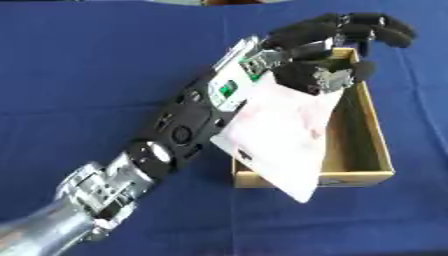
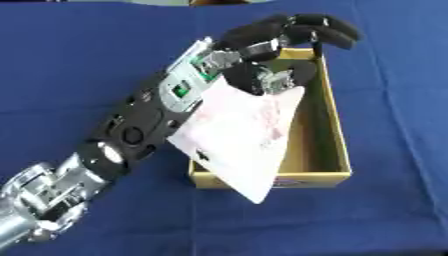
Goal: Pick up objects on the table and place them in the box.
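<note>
Left hand (image 1: 337, 42) was the only one in sight, its arm reaching in from the lower left corner and stretching up across the blue tablecloth (image 1: 87, 75). Its fingers (image 1: 367, 25) were curled over and the thumb (image 1: 337, 72) was pressed in beneath them, pinching the top corner of a white packet (image 1: 280, 135) with faint pink print on it. That packet hung down from the pinch, flat and slanted, with its long axis running from the hand at the far end of the box back toward the near end.

Below it sat an open cardboard box (image 1: 376, 145), long and narrow, lying lengthwise away from the robot. The hand was over the far part of the box, but the packet's lower corner reached past the near wall and hung out in front of it, on the left side. So, as I judged it, the packet lay mostly along the box yet not squarely within its walls; the lower end would have needed to come forward and to the right before a release could drop it cleanly inside. Whether anything already lay in the box I could not tell, since the packet covered much of it. No right hand showed anywhere.
</note>
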You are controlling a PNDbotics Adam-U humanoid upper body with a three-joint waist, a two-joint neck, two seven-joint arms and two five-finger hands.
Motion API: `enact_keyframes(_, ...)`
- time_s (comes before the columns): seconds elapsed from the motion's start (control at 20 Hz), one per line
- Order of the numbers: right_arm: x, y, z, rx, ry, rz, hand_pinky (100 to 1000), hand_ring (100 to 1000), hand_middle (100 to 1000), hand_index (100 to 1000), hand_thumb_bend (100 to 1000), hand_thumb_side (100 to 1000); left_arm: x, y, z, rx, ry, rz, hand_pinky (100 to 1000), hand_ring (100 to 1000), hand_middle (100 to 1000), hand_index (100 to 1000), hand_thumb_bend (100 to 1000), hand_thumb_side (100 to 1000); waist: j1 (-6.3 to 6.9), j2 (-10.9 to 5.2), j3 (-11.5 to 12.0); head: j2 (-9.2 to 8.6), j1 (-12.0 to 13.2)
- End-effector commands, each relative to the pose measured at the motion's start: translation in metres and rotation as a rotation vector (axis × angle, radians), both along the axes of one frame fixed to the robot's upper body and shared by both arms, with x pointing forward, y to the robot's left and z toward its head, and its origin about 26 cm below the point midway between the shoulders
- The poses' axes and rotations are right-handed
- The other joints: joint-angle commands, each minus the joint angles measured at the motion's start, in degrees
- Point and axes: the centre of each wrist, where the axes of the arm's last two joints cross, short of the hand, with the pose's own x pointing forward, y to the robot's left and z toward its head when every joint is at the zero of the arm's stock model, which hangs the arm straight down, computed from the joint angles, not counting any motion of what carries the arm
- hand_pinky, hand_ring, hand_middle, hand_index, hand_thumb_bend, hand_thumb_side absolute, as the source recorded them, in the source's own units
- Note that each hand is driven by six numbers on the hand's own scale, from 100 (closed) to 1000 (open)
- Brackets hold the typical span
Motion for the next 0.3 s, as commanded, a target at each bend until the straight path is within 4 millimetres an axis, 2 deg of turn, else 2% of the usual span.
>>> enact_keyframes(0.05,-0.0008,-0.0023,0.0081,-0.011,-0.026,-0.003,451,606,773,933,100,774,-0.0021,0.0003,0.0122,-0.013,-0.026,-0.004,630,821,920,951,100,1000,-0.39,-1.16,0.0,-0.05,-0.5)
enact_keyframes(0.3,-0.0010,-0.0023,0.0078,-0.010,-0.025,-0.003,451,607,773,933,100,775,-0.0030,0.0015,0.0133,0.005,-0.030,0.008,635,823,916,955,100,997,-0.47,-1.16,0.1,-0.05,-0.5)
